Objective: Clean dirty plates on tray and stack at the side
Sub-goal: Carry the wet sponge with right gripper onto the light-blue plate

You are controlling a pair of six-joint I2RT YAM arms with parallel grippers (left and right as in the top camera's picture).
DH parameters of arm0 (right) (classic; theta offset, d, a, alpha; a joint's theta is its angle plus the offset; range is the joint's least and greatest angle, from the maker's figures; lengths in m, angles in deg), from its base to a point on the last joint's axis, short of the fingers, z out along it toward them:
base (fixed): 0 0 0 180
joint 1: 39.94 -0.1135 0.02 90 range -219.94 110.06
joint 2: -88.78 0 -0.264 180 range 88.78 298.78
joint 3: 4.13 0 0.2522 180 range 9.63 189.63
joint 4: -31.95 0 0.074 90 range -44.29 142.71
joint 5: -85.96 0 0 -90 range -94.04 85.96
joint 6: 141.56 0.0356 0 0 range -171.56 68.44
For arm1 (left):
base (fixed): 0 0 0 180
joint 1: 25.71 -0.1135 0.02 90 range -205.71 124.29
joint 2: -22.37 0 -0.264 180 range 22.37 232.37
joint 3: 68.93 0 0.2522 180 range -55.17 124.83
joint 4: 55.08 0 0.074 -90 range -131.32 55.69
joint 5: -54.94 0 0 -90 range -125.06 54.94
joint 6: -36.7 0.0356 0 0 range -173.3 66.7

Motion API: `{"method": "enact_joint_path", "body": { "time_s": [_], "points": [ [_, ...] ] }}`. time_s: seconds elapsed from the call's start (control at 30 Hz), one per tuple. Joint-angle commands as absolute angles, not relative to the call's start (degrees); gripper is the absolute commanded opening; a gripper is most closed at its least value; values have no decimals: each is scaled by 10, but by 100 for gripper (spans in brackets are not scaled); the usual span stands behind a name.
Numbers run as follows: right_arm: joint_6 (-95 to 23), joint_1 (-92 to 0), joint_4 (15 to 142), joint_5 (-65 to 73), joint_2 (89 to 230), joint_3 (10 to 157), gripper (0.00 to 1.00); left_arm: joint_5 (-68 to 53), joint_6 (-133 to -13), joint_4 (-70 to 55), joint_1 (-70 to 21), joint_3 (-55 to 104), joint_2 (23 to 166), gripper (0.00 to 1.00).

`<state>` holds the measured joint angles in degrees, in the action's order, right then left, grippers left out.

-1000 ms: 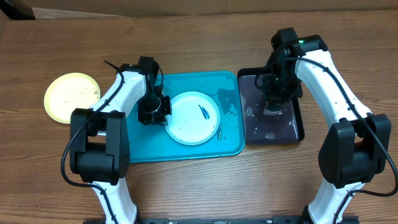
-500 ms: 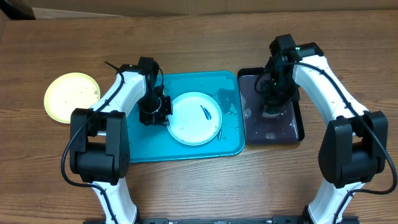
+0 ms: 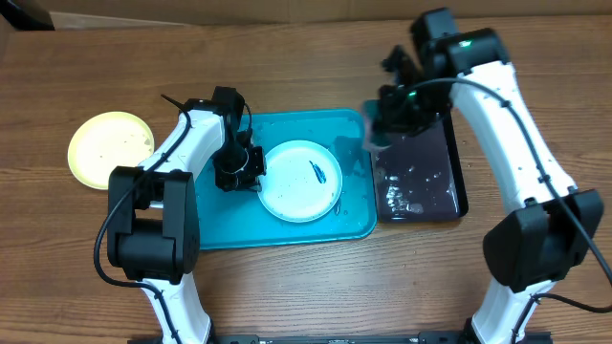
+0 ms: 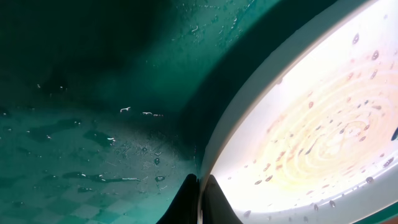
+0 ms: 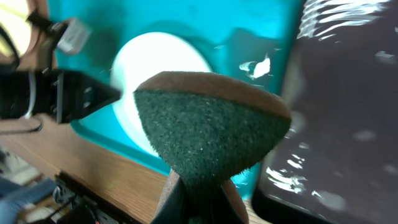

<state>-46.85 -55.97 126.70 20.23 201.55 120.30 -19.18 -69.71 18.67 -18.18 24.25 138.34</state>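
The white plate (image 3: 299,181) lies in the middle of the teal tray (image 3: 287,234) and carries a small dark-blue smear (image 3: 314,171). The left gripper (image 4: 200,198) stands at the left rim of the plate, and its jaws are pressed together on this rim. The right gripper (image 5: 194,196) hangs above the border between the teal tray and the black tray (image 3: 426,182), to the right of the plate and apart from it. Its jaws pinch a green sponge (image 5: 211,124). The yellow plate (image 3: 110,148) lies on the table (image 3: 287,57), well left of the tray.
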Motion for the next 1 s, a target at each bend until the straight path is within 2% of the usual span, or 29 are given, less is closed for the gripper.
{"method": "enact_joint_path", "body": {
  "time_s": [0.0,0.23,0.4,0.97],
  "points": [
    [-471,-633,1248,183,2003,1208,4,-185,-707,185,-177,238,1383,4],
    [-423,-742,1192,-11,2007,1172,4,-185,-707,185,-177,238,1383,4],
    [-412,-790,1145,-81,2023,1131,4,-185,-707,185,-177,238,1383,4],
    [-393,-808,1098,-169,2107,1116,4,-185,-707,186,-177,238,1383,4]
  ]
}}
